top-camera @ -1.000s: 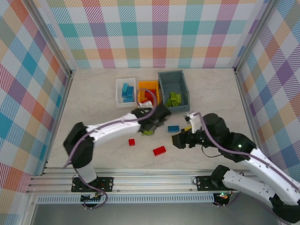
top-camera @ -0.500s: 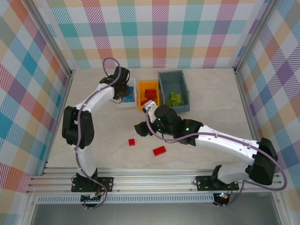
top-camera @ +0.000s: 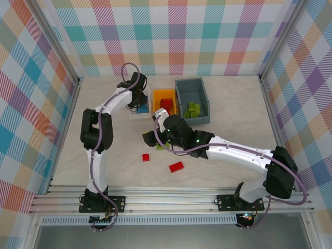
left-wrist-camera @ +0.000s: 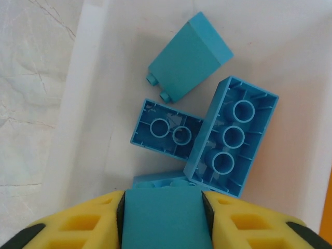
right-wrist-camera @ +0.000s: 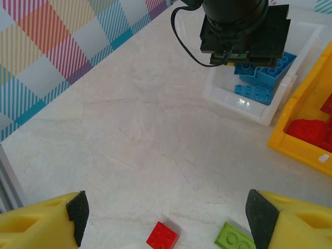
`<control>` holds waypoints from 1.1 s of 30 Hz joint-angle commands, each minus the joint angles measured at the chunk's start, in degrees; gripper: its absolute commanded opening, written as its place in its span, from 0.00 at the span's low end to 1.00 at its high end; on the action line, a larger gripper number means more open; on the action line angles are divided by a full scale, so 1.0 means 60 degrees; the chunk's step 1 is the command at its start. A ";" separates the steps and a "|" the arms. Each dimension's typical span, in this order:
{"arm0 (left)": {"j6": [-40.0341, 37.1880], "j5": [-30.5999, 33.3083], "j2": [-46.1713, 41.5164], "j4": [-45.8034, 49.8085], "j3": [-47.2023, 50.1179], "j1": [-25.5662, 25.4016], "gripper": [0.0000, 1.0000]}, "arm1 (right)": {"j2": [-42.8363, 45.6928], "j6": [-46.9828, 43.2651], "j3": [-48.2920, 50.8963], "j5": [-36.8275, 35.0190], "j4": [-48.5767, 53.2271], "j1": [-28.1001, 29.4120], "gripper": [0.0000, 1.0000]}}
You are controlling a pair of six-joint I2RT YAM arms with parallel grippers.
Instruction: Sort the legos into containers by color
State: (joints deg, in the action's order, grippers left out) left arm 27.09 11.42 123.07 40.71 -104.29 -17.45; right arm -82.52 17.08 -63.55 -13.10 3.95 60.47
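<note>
Both arms have changed station since a second ago. The left gripper [top-camera: 138, 102], then low over the middle of the pale marbled table surface [top-camera: 233, 104], now stands over the small white plastic bin [top-camera: 130, 106]. The right gripper [right-wrist-camera: 166, 218], then just right of the middle, now hangs over the middle of the surface.

Left gripper: its yellow fingers [left-wrist-camera: 78, 228] clasp a smooth-faced blue plastic brick [left-wrist-camera: 163, 218], with no gap seen at either pad. Under it in the white bin lie four more blue pieces. An upturned long blue brick [left-wrist-camera: 231, 137] overlaps an upturned short blue brick [left-wrist-camera: 166, 132], and a sloped blue brick [left-wrist-camera: 189, 57] lies just beside them.

Right gripper: the jaws stand wide apart with nothing between them.

Bins: the three stand in a row near the far edge, about its middle. The white bin is leftmost, the small orange plastic bin [top-camera: 154, 104] is just beside it, and the larger slate-grey plastic bin [top-camera: 193, 89] is on the right. The orange bin holds red bricks [top-camera: 166, 102]. The grey bin holds lime green bricks [top-camera: 193, 110].

Loose on the surface: a small red square brick [right-wrist-camera: 162, 235] and a lime green brick [right-wrist-camera: 233, 238] lie near each other, not touching, below the right gripper. A red rectangular brick [top-camera: 176, 167] lies closer to the near edge, about its middle.
</note>
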 commanded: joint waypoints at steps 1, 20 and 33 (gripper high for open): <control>-0.0153 -0.0022 -0.0076 0.0342 -0.0191 0.0125 0.49 | 0.0108 0.0196 -0.0180 -0.0202 -0.0118 0.0055 0.82; 0.1109 -0.1001 -0.6004 -0.0393 0.3507 -0.0480 0.63 | -0.1115 -0.2128 -0.0034 -0.0015 0.3373 -0.0290 0.85; 0.3144 -0.1479 -1.2811 0.0730 0.7855 -0.2408 0.61 | -0.4907 -0.5019 -0.2991 0.1175 0.6037 -0.1511 0.85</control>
State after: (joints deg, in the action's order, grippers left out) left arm 42.85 2.55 49.91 41.08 -58.33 -31.20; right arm -109.60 -8.19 -77.76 -6.79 34.17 51.35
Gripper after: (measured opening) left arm 0.614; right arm 0.851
